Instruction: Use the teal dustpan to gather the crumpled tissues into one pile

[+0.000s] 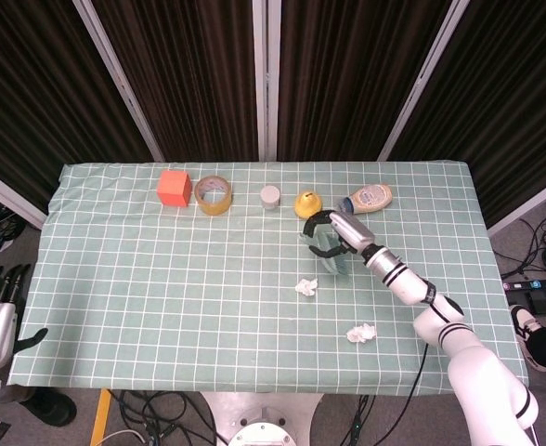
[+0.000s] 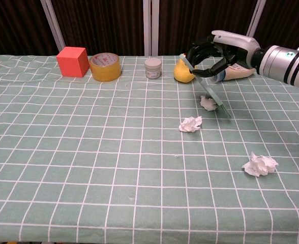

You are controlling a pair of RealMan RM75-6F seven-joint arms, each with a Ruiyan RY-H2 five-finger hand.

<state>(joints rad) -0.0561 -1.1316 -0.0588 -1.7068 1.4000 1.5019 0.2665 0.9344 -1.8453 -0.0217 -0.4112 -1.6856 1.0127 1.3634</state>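
Pear [image 2: 182, 70] and bottle [image 2: 234, 71] sit just behind dustpan [image 2: 210, 93]-holding right hand [image 2: 216, 52].

A desk [image 1: 115, 307] stands under a green cloth [image 1: 162, 279] checked with white lines; the cloth hangs over the edges. Behind it dark pleated curtains [image 1: 199, 74] fill the back, split by pale slanted and upright frame bars [image 1: 264, 84]. The grey floor [image 1: 524, 237] shows at both sides, strewn with black cables [image 1: 542, 246]. More cables [image 1: 162, 409] tangle below the desk's near edge, beside an orange strip [image 1: 101, 418]. Lighting is even.
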